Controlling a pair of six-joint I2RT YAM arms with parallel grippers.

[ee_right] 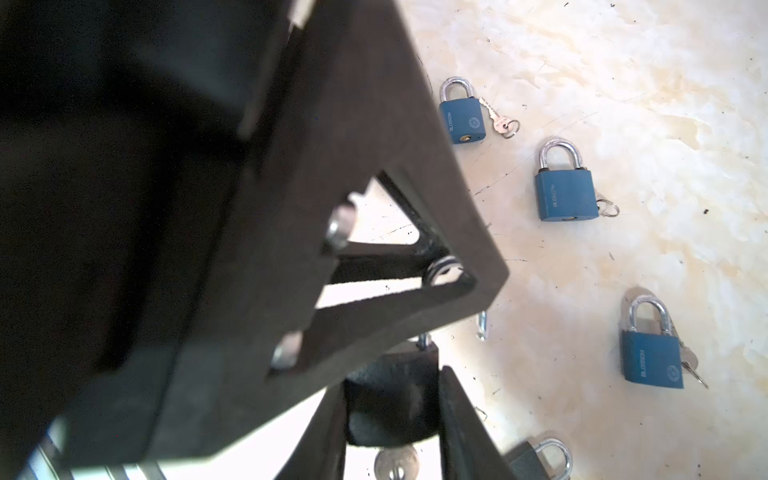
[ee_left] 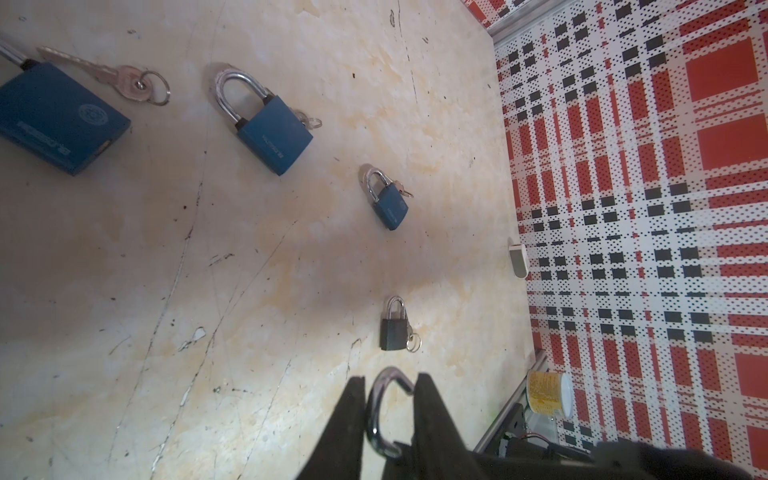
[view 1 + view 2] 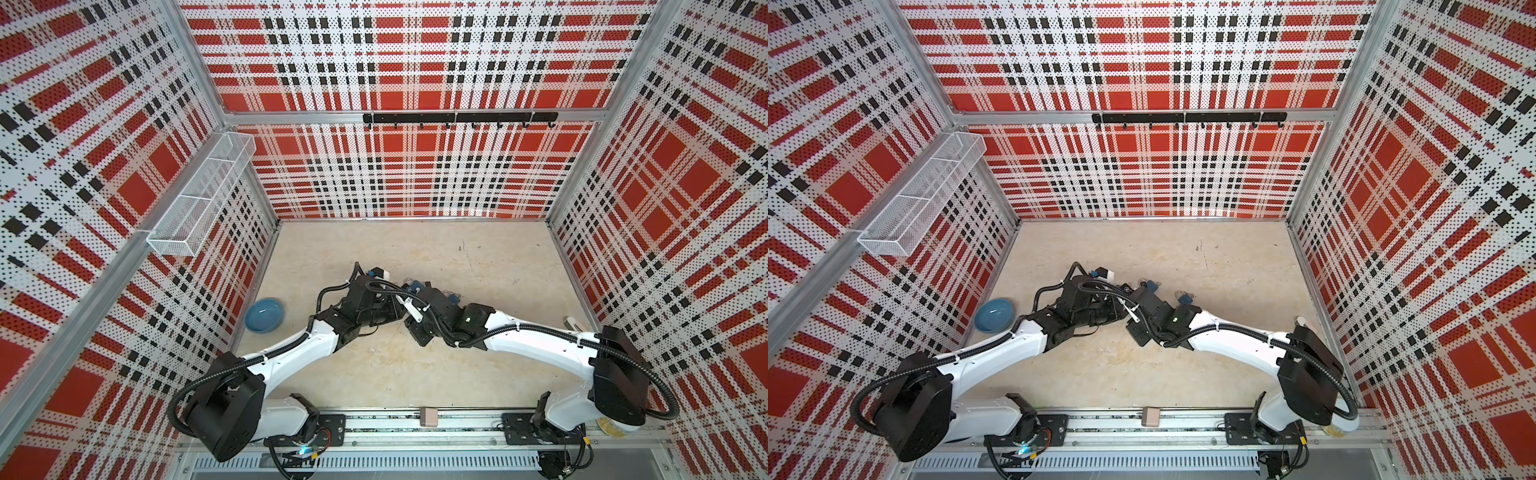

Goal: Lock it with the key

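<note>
In both top views the two arms meet just below the middle of the frame, over the beige table (image 3: 415, 374). The task's lock is held there between them, off the table.

The right gripper (image 1: 395, 382) has its jaws narrow and clamped on the body of the held black padlock (image 1: 392, 399). The round head of a key (image 1: 397, 461) shows at the body's end, opposite the shackle. It is blurred, so whether it sits in the keyway cannot be told.

The left gripper (image 2: 390, 380) has its jaws narrow too, one finger on each side of the silver shackle (image 2: 376, 419) but not yet pressing on it. The shackle stands open, with its free end clear of the body.

Four more padlocks lie flat on the table beyond the grippers, each with a key beside it:
- a blue padlock (image 2: 54, 120)
- a second blue padlock (image 2: 270, 133)
- a third blue padlock (image 2: 388, 205), the same size as the other two
- a small black padlock (image 2: 394, 328)

A blue bowl (image 3: 264, 314) sits at the table's left edge in both top views, well apart from the locks.
</note>
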